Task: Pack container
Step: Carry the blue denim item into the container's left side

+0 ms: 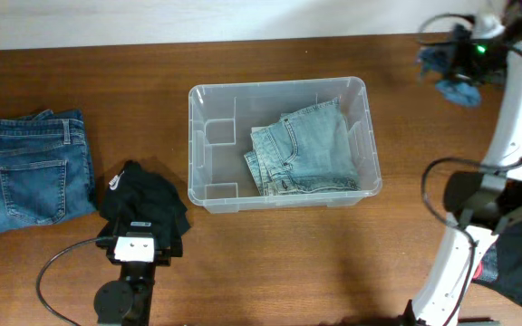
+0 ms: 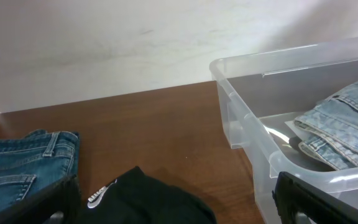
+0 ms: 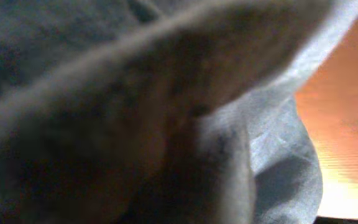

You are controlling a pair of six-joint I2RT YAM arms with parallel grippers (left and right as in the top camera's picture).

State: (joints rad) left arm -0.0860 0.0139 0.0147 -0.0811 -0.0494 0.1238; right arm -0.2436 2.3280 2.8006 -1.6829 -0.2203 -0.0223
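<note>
- Overhead view, near edge: left end effector (image 1: 140, 226) spread wide, empty, over a black garment (image 1: 148, 199).
- Middle of tabletop (image 1: 333, 254): container (image 1: 270, 86), long axis left-right, light jeans (image 1: 302, 149) inside.
- Far right corner: right end effector (image 1: 461, 65) clamped on blue cloth (image 1: 459, 91); container well apart to its left and nearer; left end effector closer to it.

The left arm (image 1: 119, 297) sits low at the 7 o'clock edge of the overhead view, with its wrist pointing toward 12 o'clock. The left claw (image 2: 182, 200) is spread wide, its two dark fingers (image 2: 300, 199) at the bottom corners of its own camera. The right arm (image 1: 515, 109) rises from 4 o'clock and reaches to 1 o'clock. The right claw (image 1: 456, 68) is clamped tight on a bunch of blue cloth (image 1: 459, 91), which fills its wrist camera.
</note>
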